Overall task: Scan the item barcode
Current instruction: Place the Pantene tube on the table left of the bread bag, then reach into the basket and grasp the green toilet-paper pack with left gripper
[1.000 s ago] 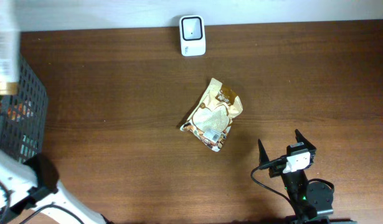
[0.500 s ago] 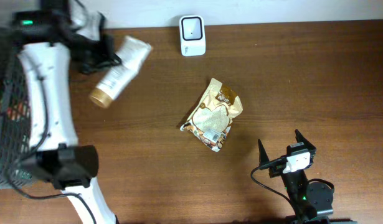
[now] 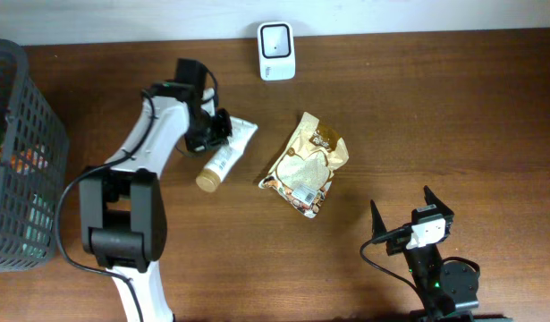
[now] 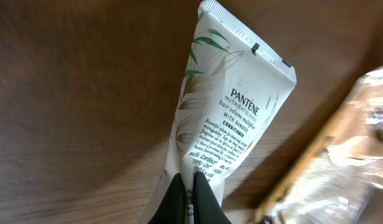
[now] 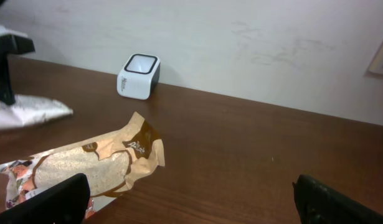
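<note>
A white Pantene tube (image 3: pixel 224 157) with a gold cap is pinched by my left gripper (image 3: pixel 221 129), which is shut on it; in the left wrist view the black fingertips (image 4: pixel 179 193) squeeze the printed side of the tube (image 4: pixel 235 112). The tube is low over the table, left of a tan snack bag (image 3: pixel 306 164). The white barcode scanner (image 3: pixel 276 50) stands at the table's back edge, window up. My right gripper (image 3: pixel 400 202) rests open at the front right, with nothing between its fingers (image 5: pixel 54 200).
A dark mesh basket (image 3: pixel 29 134) with several items stands at the left edge. The snack bag (image 5: pixel 85 165) lies between the right gripper and the scanner (image 5: pixel 139 76). A white wall runs behind the table.
The left arm has swung from the basket at the far left towards the table's middle, carrying the tube down beside the snack bag. The right arm has not moved.
</note>
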{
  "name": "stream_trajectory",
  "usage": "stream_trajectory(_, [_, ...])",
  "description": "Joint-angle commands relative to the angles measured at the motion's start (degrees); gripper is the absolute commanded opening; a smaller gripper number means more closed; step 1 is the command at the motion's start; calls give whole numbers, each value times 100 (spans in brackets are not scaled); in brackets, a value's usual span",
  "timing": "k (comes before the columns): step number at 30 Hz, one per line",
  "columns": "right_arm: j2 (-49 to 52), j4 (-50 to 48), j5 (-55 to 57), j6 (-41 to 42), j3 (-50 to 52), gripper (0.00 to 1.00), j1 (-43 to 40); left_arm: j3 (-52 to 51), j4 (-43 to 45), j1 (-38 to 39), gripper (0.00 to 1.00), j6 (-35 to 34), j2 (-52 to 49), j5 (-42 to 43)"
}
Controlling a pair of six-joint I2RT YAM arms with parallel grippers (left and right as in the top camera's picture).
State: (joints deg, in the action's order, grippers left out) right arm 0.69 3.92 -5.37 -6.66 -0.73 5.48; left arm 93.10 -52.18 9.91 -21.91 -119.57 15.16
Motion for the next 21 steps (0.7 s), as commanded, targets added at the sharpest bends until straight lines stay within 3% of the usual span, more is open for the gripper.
stream_trajectory(1, [-26,20,52,2,42,98,50,-103,70,175,15,-289,76,-601])
stream_trajectory(3, [-26,20,50,2,42,98,50,-101,74,181,36,-289,90,-599])
stream_trajectory(4, [-26,17,52,2,42,98,50,-98,76,181,40,-289,101,-599])
stream_trajectory(9, [-26,20,52,2,42,98,50,39,9,142,41,-149,345,-610])
stream_trajectory(13, [-26,17,52,2,42,98,50,389,-61,138,43,249,1093,-1093])
stream_trajectory(14, [-26,20,52,2,42,98,50,516,-81,107,54,483,1381,-1222])
stream_trajectory(15, [-26,20,52,2,42,98,50,693,-131,15,76,629,1735,-1410])
stream_trajectory(21, [-26,20,52,2,42,98,50,1390,-431,-1397,93,881,3097,-1606])
